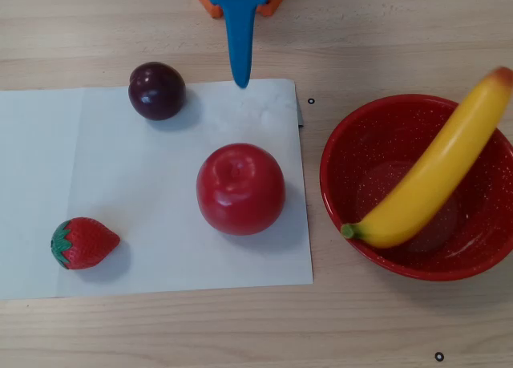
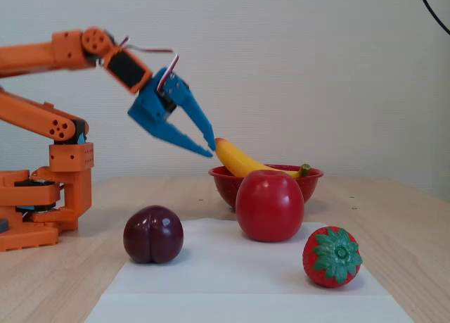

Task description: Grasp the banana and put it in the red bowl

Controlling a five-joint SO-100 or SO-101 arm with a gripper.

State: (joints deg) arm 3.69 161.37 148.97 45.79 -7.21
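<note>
The banana [image 1: 433, 179] lies slantwise in the red bowl [image 1: 353, 151] near the surface's right edge in the overhead view, its upper end overhanging the rim. The blue fingers [image 2: 190, 129] stand apart, empty. It looks light, stiff and slippery; mid-length is probably the best hold.

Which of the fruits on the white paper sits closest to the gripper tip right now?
The dark purple plum, at the paper's top edge in the overhead view. The gripper tip hangs just to its right; the red apple and strawberry lie farther down.
</note>
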